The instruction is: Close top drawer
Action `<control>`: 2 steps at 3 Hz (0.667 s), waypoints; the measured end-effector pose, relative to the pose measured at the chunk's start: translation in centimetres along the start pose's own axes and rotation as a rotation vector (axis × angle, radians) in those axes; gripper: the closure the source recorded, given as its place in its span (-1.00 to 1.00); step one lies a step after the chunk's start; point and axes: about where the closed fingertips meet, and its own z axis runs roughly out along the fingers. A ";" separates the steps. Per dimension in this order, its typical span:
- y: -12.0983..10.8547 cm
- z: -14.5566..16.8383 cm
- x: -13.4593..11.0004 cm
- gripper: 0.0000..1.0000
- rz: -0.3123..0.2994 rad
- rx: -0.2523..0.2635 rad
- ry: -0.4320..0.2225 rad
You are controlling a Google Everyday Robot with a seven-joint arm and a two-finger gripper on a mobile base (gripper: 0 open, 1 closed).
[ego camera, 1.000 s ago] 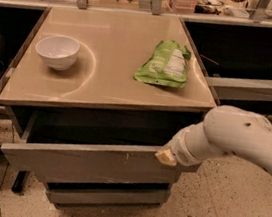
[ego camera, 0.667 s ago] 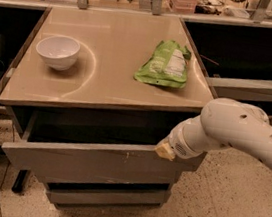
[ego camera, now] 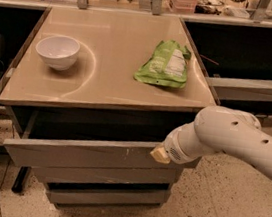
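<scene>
The top drawer [ego camera: 79, 153] is a wide grey handle-less drawer under the beige countertop, pulled well out, with small pale scratches right of centre on its tall front. My gripper [ego camera: 161, 154] is at the end of the white arm, pressed against the right part of the drawer front near its top edge. Only a pale yellowish tip shows; the rest is hidden behind the white wrist. The gap between the drawer front and the cabinet is wide and dark.
A white bowl [ego camera: 57, 51] and a green snack bag [ego camera: 164, 64] lie on the beige countertop [ego camera: 104, 81]. Two slimmer grey drawer fronts [ego camera: 108, 196] sit below the top drawer. Another open drawer [ego camera: 252, 89] juts from the cabinet to the right. Speckled floor lies in front.
My arm has moved left and forward against the drawer front. The top drawer has slid further in, so its gap is smaller.
</scene>
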 end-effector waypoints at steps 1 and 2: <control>1.1 0.6 1.2 1.00 0.033 -0.013 0.022; -0.3 1.7 0.4 1.00 0.062 0.025 0.007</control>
